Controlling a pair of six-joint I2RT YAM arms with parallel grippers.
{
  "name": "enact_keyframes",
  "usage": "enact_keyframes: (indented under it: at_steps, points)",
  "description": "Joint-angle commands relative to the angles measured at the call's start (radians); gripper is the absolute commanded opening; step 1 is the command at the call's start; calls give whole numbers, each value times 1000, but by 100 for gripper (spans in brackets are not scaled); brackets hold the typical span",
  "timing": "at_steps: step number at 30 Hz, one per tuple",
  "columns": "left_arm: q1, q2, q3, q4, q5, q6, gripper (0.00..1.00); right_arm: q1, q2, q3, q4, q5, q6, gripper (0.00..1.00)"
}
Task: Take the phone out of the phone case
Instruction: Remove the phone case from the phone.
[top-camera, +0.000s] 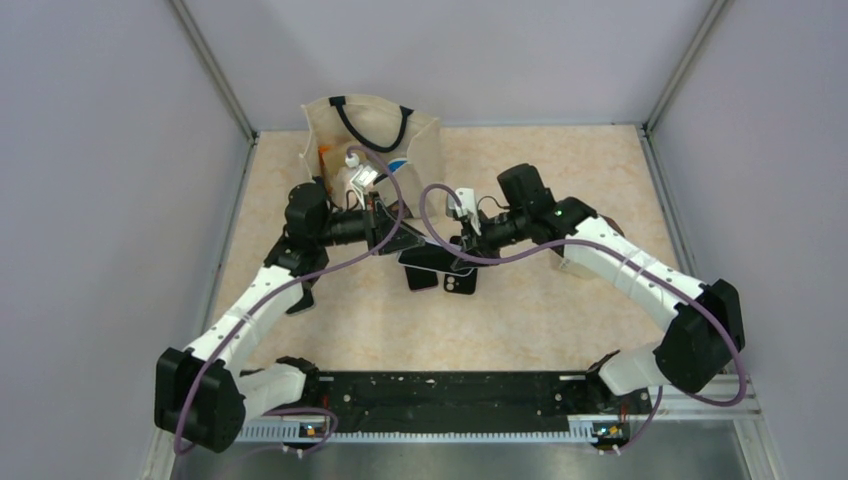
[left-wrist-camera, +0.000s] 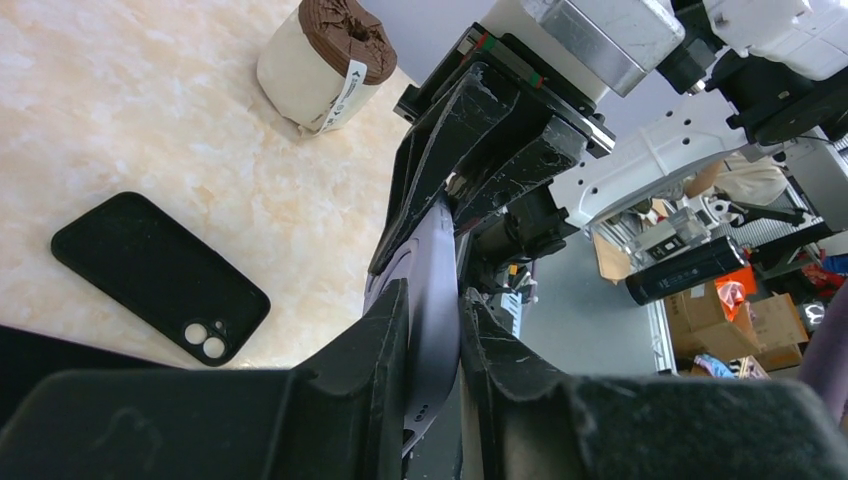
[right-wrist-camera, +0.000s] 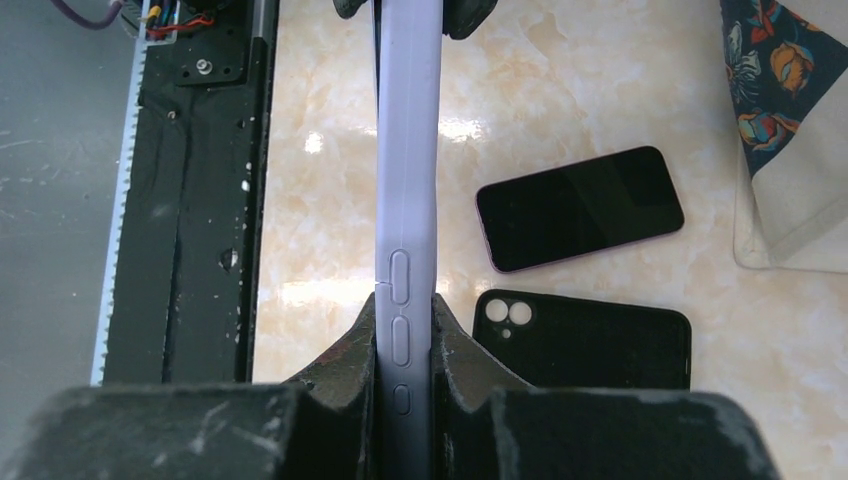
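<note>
A lavender phone case (right-wrist-camera: 408, 190) is held on edge above the table, its side buttons facing the right wrist camera. My right gripper (right-wrist-camera: 405, 312) is shut on one end of it. My left gripper (left-wrist-camera: 432, 298) is shut on the other end, where the case (left-wrist-camera: 430, 260) shows between the fingers. In the top view the left gripper (top-camera: 395, 240) and the right gripper (top-camera: 462, 243) face each other over the table's middle. I cannot tell whether a phone sits inside the case.
A black case (right-wrist-camera: 590, 345) with camera holes lies flat below, also in the left wrist view (left-wrist-camera: 160, 275). A dark-screened phone (right-wrist-camera: 580, 208) lies beside it. A cream tote bag (top-camera: 370, 140) stands at the back. A white roll with a brown core (left-wrist-camera: 325, 60) stands nearby.
</note>
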Motion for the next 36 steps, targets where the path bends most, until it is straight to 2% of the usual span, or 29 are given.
enact_keyframes:
  at_steps: [1, 13, 29, 36]
  points:
    - [8, 25, -19, 19, -94, -150, 0, 31, -64, 23, 122, 84, -70, 0]
    - [46, 71, -45, -87, -217, -207, 0, 33, -69, 30, 128, 147, -76, 0]
    - [64, 136, -102, -30, -220, -341, 0, 41, -73, 30, 141, 208, -85, 0]
    - [64, 156, -97, -72, -243, -349, 0, 41, -73, 38, 140, 223, -92, 0]
